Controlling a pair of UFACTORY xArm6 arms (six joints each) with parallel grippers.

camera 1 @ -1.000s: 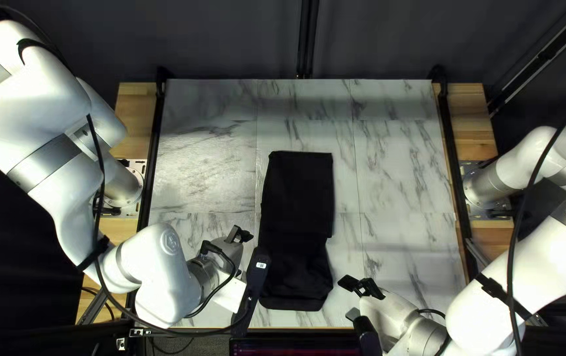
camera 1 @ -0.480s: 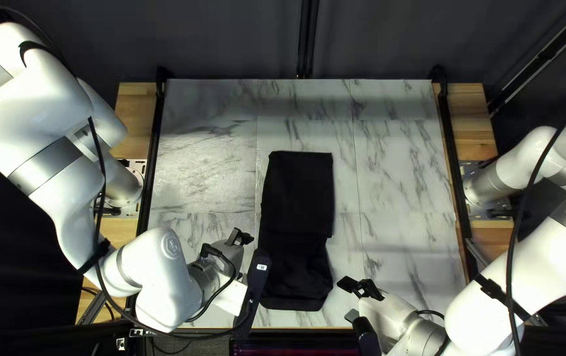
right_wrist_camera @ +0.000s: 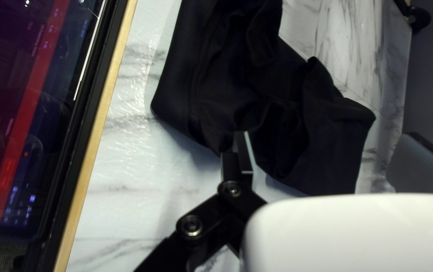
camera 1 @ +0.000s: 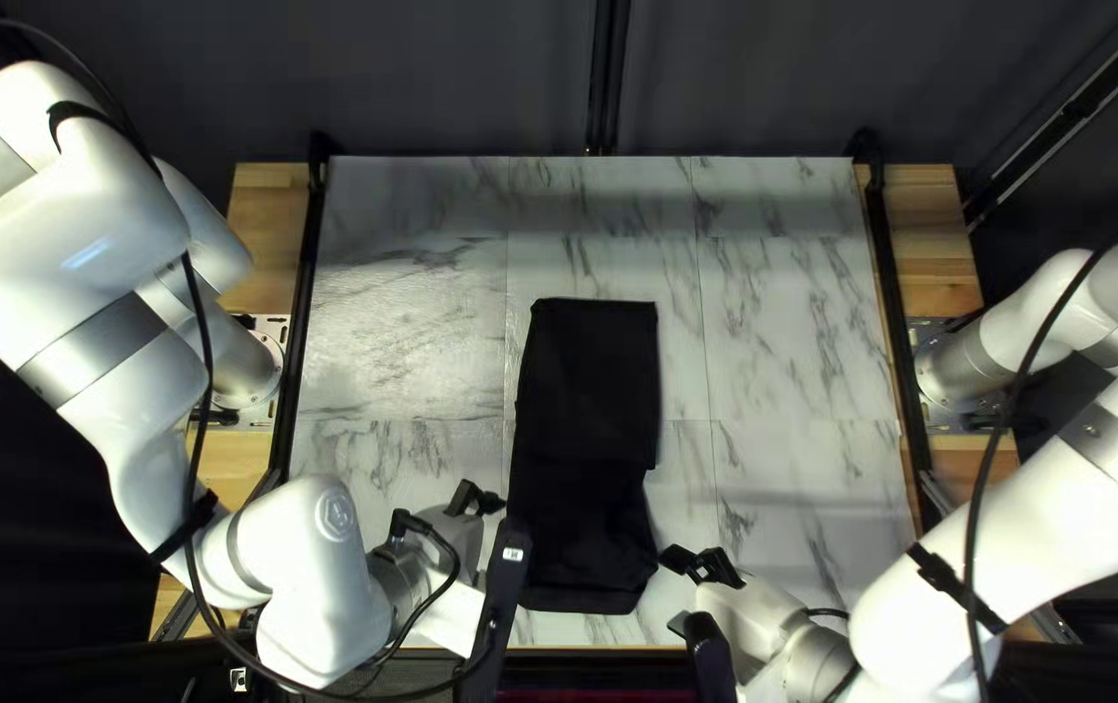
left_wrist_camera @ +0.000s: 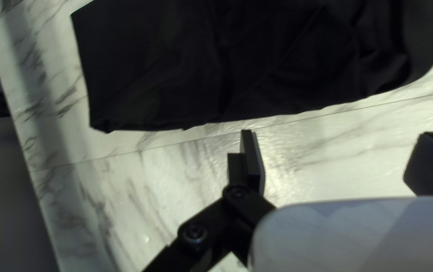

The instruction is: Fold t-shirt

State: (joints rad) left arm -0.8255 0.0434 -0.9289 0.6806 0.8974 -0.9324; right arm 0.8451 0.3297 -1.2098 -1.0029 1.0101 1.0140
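Spread in a long, folded strip on the marble-veined table (camera 1: 793, 339), the matte black t-shirt (camera 1: 585, 417) has my left gripper (camera 1: 494, 518) beside its left edge and my right gripper (camera 1: 679, 591) near its lower right in the top left view, both jaws wide, gripping nothing. Only the right wrist view shows its deep crumples clearly.

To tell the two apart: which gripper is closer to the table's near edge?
The right gripper. The left gripper, across the black shirt, is farther from that edge.
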